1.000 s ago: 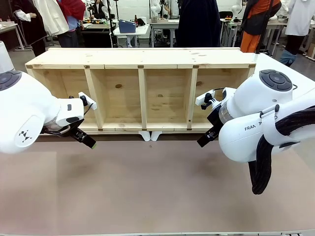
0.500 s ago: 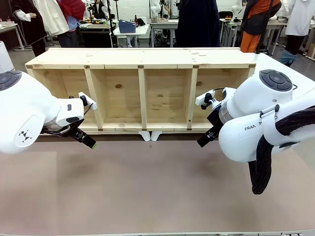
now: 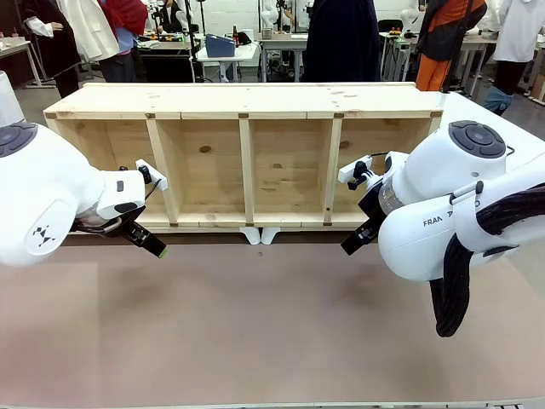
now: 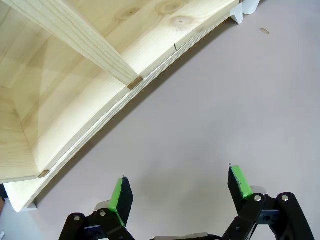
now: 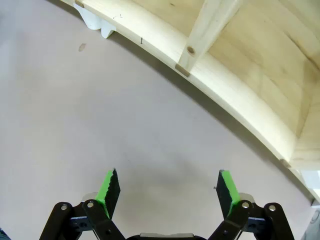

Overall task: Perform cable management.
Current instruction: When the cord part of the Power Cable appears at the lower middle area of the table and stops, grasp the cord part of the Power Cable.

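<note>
The cable is out of view. A long wooden shelf [image 3: 247,102] with several open compartments lies across the far half of the table. My left gripper [image 3: 146,242] hangs just in front of the shelf's lower left edge. Its green pads [image 4: 121,194] stand wide apart over bare tabletop, so my left gripper [image 4: 181,185] is open and holds nothing. My right gripper [image 3: 354,242] hovers in front of the shelf's lower right edge. In the right wrist view my right gripper [image 5: 168,186] is also open, with bare tabletop between its pads [image 5: 110,186].
Two small white brackets [image 3: 260,234] stick out under the shelf's front edge at the middle. The brown tabletop [image 3: 255,315] stretches toward me. A thick black hose [image 3: 456,281] hangs from my right arm. People stand beyond the shelf among other tables.
</note>
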